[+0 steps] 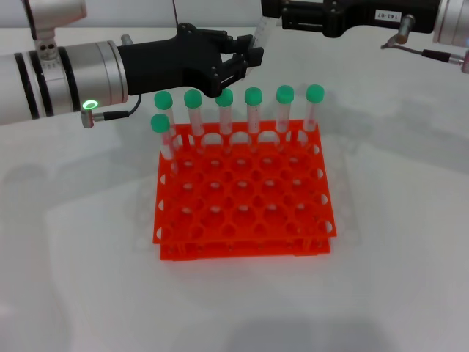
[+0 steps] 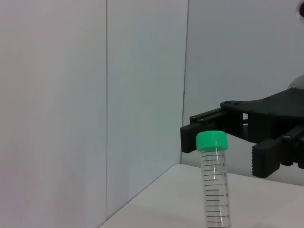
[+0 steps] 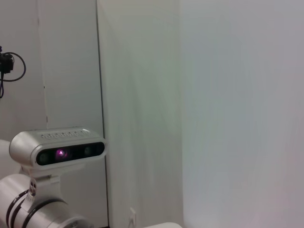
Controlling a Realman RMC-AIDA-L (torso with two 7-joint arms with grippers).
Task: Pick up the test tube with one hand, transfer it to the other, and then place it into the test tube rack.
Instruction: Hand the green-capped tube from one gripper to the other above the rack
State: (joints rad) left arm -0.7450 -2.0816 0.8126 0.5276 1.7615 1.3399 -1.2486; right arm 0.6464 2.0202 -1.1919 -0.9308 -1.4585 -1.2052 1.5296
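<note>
In the head view my left gripper [image 1: 251,56] reaches in behind the orange test tube rack [image 1: 242,220] and is shut on the lower part of a clear test tube [image 1: 261,33]. The tube slants up toward my right gripper [image 1: 274,16], which carries a white label. The left wrist view shows the held test tube [image 2: 213,190] with its green cap on top. There my right gripper [image 2: 229,153] is open, one finger right behind the cap and the other off to the side. Several green-capped tubes [image 1: 253,110] stand in the rack's back rows.
The rack sits mid-table on a white surface, most of its holes unfilled. The right wrist view shows only pale wall panels and my left arm's silver wrist camera [image 3: 57,152]. A cable and a silver fitting [image 1: 410,44] hang near the right arm at the back.
</note>
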